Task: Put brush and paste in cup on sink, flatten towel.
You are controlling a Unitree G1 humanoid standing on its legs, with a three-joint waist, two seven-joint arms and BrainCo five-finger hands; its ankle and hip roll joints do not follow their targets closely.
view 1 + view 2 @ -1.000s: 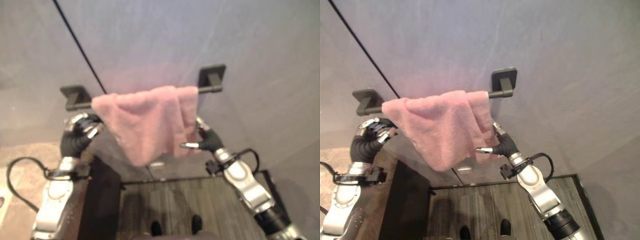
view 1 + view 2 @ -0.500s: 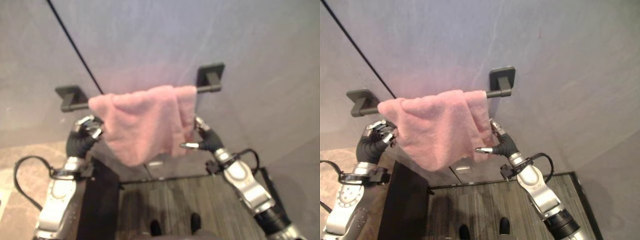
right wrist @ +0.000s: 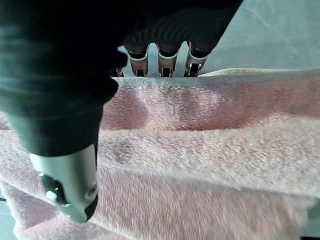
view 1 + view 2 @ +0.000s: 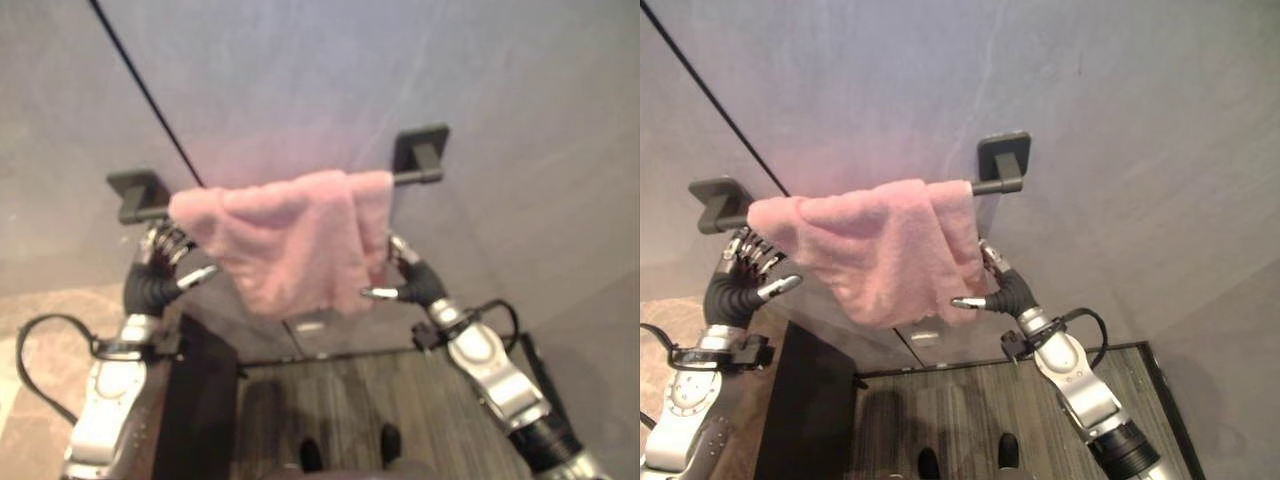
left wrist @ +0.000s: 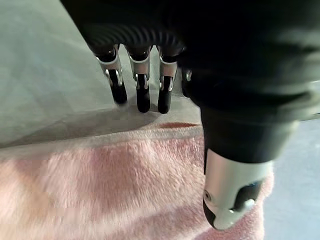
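Note:
A pink towel (image 4: pixel 880 250) hangs bunched and folded over a dark wall bar (image 4: pixel 985 186). My left hand (image 4: pixel 735 290) is at the towel's left end just under the bar. In the left wrist view its fingers (image 5: pixel 142 95) stand straight against the wall above the towel (image 5: pixel 100 190), with the thumb out over the cloth; it is open. At the towel's right edge my right hand (image 4: pixel 1005 292) has straight fingers slipped behind the cloth (image 3: pixel 210 150), tips hidden. Its thumb (image 3: pixel 70 190) sticks out in front, clear of the cloth.
The bar ends in two dark brackets, left (image 4: pixel 715 200) and right (image 4: pixel 1005 160), on a grey wall. A thin black seam (image 4: pixel 710 95) runs slantwise down the wall. Below are a dark panel (image 4: pixel 805 400) and striped flooring (image 4: pixel 970 420).
My left hand has gone from curled to straight and stayed at the towel's left end. The towel's lower edge sits higher. The right hand has kept its place.

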